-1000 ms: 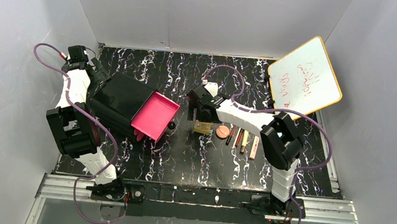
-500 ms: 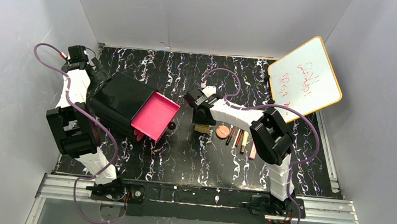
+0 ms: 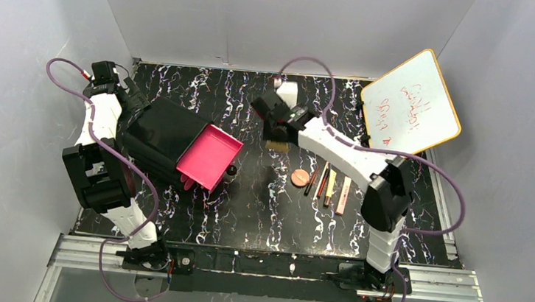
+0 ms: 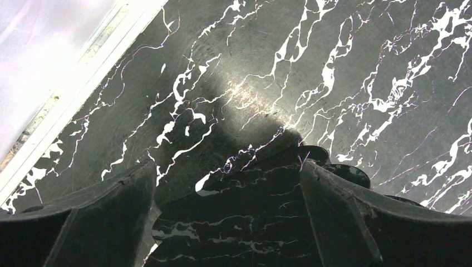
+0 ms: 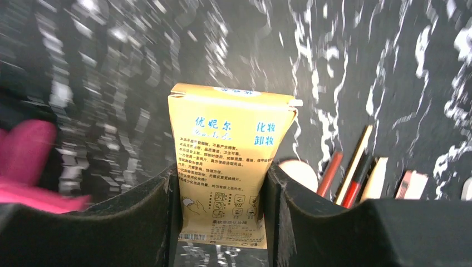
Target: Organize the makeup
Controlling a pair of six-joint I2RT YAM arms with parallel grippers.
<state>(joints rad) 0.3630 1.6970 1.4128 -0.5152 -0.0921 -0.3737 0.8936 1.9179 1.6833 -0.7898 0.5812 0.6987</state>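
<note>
The right gripper is clamping the yellow packet upright between its fingers, holding it above the table, just far of the round compact and the pencils. The left gripper is hanging with its fingers spread wide apart at the far left, behind the black box, whose pink drawer is standing open.

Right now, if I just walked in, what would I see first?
Probably the bright pink drawer, standing open from the black box on the left. Next, the yellow packet pinched between the right fingers, up above the middle of the table. Then the orange-rimmed whiteboard, tilted at the back right.
</note>
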